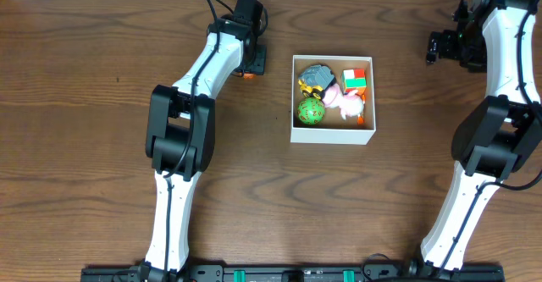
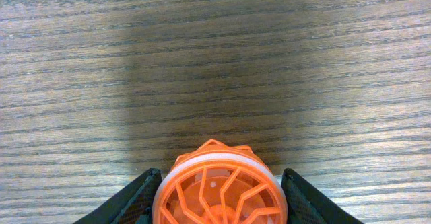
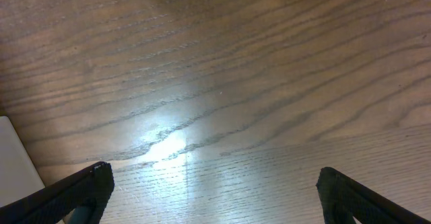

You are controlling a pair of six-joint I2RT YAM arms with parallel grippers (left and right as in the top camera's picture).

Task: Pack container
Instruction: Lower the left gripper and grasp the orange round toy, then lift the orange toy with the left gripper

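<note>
Where your container sits: you have the square, shallow cardboard container (image 1: 332,135), white outside and brown inside, on the brown wooden bench (image 1: 85,104). It lies right of the middle and nearer the far edge than the near one.
Inside the container: at least five small toys fill it. A green patterned ball (image 1: 311,111) is at the near left, with a pink figure (image 1: 345,104) just beside it. A grey and yellow toy (image 1: 316,77) is at the far left, and a red, white and green cube (image 1: 355,80) is in the far right corner.
Left claw: your left claw (image 2: 221,173) stands left of the container, apart from it, toward the far edge. Its two black fingers (image 2: 138,197) are closed in on a round orange plastic toy with spoke-like ribs (image 2: 220,194), one finger against each side.
Orange toy: from overhead the orange toy (image 1: 246,74) shows only as a sliver under the claw. You cannot tell whether it rests on the wood or hangs just above it.
Right claw: your right claw (image 3: 215,171) is near the far right corner of the bench, well apart from the container. Its fingers (image 3: 81,194) are spread wide with only bare wood between them, so it grips nothing.
Left edge of the right wrist view: a pale flat shape (image 3: 12,160) shows there, and you cannot tell what it is.
</note>
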